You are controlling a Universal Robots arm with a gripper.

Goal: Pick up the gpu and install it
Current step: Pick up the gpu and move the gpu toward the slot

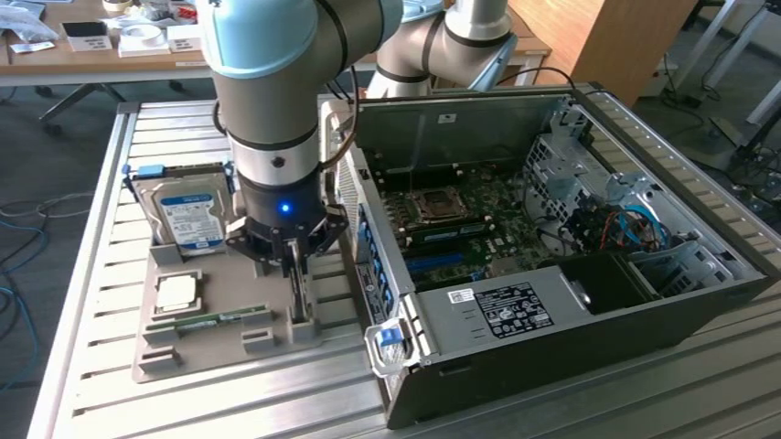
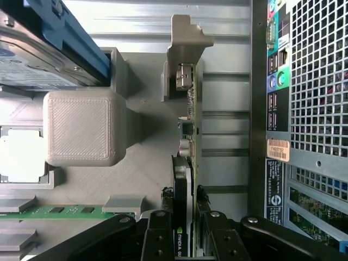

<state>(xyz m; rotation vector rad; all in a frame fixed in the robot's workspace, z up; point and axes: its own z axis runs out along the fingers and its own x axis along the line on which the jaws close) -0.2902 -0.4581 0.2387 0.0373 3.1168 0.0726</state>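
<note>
Wrist view: my gripper (image 2: 187, 246) has its fingers clamped on the gpu (image 2: 185, 185), which stands on edge in the grey holder (image 1: 201, 357), at nine o'clock from the open computer case (image 1: 586, 338) in the exterior view.

The thin flat dark gpu card (image 1: 295, 293) (image 2: 187, 179) stands upright on its long edge in a grey slotted holder tray (image 1: 219, 361) (image 2: 147, 141) — green board and black cooler edge-on, silver metal bracket (image 2: 184, 76) at one end — just beside the open computer case (image 1: 488, 384).
</note>
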